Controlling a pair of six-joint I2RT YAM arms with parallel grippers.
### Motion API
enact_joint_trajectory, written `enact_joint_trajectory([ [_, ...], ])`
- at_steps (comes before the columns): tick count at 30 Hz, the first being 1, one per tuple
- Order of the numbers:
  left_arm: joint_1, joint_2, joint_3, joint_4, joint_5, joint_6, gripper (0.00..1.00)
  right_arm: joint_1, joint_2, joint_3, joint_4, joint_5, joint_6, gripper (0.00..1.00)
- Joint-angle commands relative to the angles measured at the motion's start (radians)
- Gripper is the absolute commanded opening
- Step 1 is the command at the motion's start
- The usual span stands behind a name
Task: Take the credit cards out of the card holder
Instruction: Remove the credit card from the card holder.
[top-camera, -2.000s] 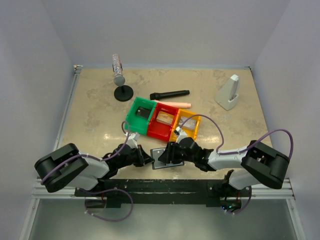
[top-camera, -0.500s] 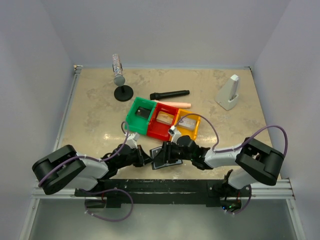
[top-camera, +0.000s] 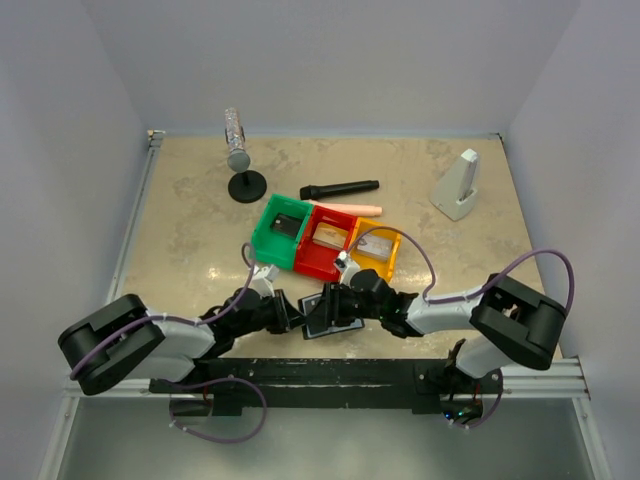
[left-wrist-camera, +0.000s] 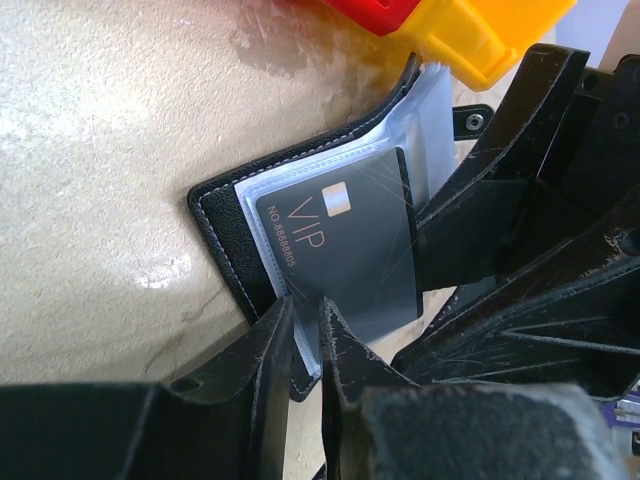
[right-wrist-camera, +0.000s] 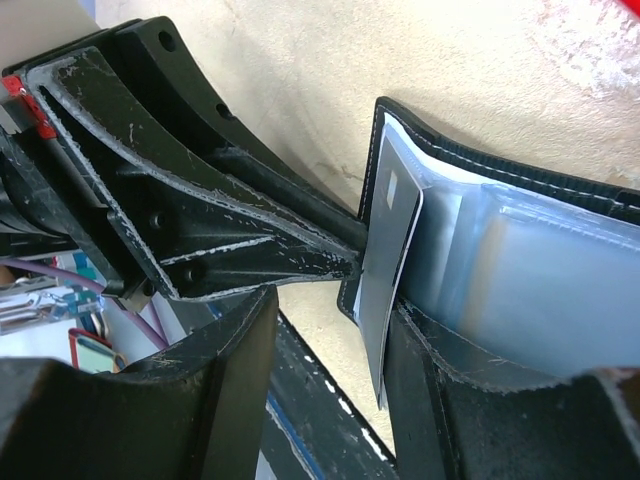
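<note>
**Location.** The holder (left-wrist-camera: 225, 215) lies open on the bench (left-wrist-camera: 100, 150) near its front edge, between the two arms and just short of the yellow bin (left-wrist-camera: 490, 30).

**Left gripper** (left-wrist-camera: 305, 345). It is set low, with its jaws a little apart astride the holder's near edge. Whether they press that edge cannot be told. Its likely purpose is to steady the holder while a card is drawn.

**Right gripper** (right-wrist-camera: 325, 335). The jaws stand apart on either side of the card (right-wrist-camera: 392, 270), which juts partly out of the holder. The card sits close to one finger with a clear gap on the other side, so it is not clamped. The gripper appears placed to close on the card's free edge.

**Condition of holder.** The cover is black with stitched edges and rounded corners. Clear sleeves (right-wrist-camera: 520, 270) are fanned inside, and a snap tab (left-wrist-camera: 470, 120) sits at the far side. The card is dark grey, marked VIP, and carries a chip. No other cards can be made out.
</note>
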Motion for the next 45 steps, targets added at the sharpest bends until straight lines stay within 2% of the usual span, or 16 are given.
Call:
enact_joint_trajectory([
  [1, -0.007, -0.049, -0.027, 0.013, -0.015, 0.009, 0.2, 0.019, -0.035, 0.032, 0.019, -0.043, -0.005, 0.48],
  [9, -0.007, -0.049, -0.016, -0.061, -0.047, 0.006, 0.0, 0.019, -0.06, 0.035, -0.018, -0.035, -0.019, 0.48],
  [19, -0.007, -0.032, 0.01, -0.156, -0.081, 0.002, 0.0, 0.019, -0.087, 0.01, -0.027, -0.021, -0.018, 0.48],
  [45, -0.007, 0.02, -0.01, -0.115, -0.093, -0.023, 0.0, 0.019, -0.156, -0.042, -0.064, 0.023, -0.021, 0.47],
])
